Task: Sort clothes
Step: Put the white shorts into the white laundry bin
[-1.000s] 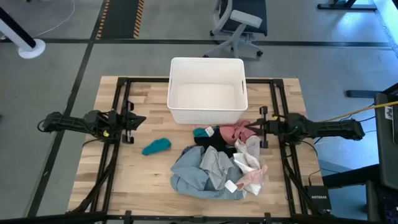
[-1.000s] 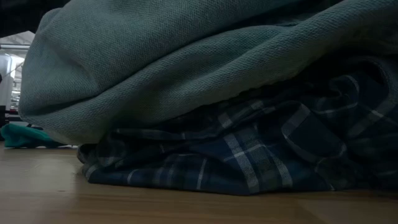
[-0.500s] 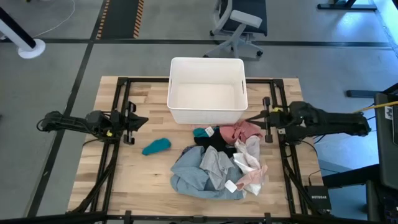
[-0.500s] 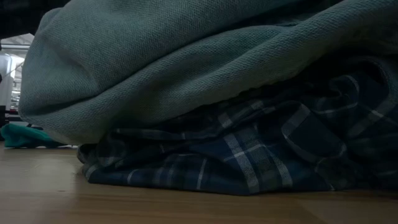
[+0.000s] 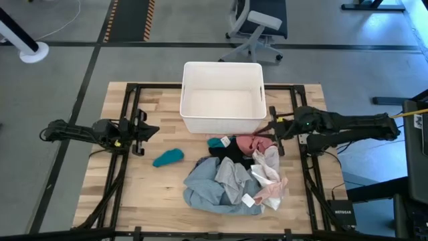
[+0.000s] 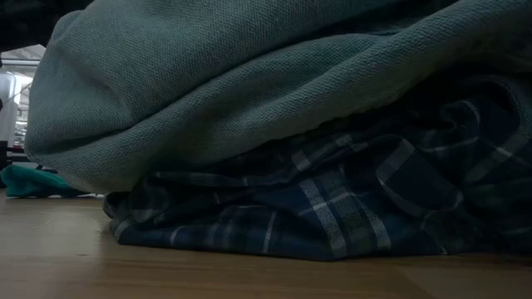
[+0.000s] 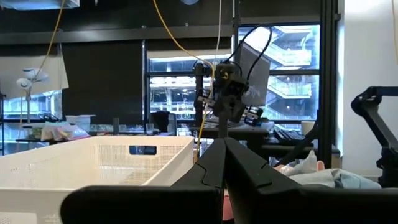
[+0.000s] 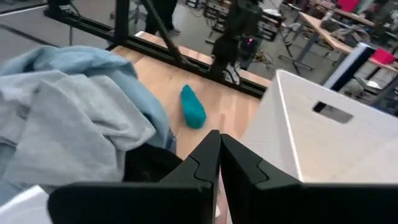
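Note:
The clothes lie in a heap at the table's near middle: a grey-blue shirt [image 5: 217,186], a pink piece [image 5: 253,142], a black piece [image 5: 231,152] and a white piece [image 5: 269,167]. The low view shows a plaid shirt [image 6: 332,212] under the grey-blue one [image 6: 249,75]. One teal piece [image 5: 168,157] lies alone on the wood, left of the heap. My right gripper [image 5: 270,128] is shut and hangs above the pink piece's far right edge, with nothing seen between its fingers [image 8: 208,165]. My left gripper [image 5: 148,130] waits shut at the table's left.
A white plastic bin [image 5: 223,122] stands at the far middle, just beyond the heap and close to my right gripper. Black frame rails [image 5: 130,107] run along both sides of the table. Bare wood lies around the lone teal piece.
My right gripper has risen from its low place at the table's right and tipped its fingers downward over the heap's far right edge, staying shut. The clothes have kept their places.

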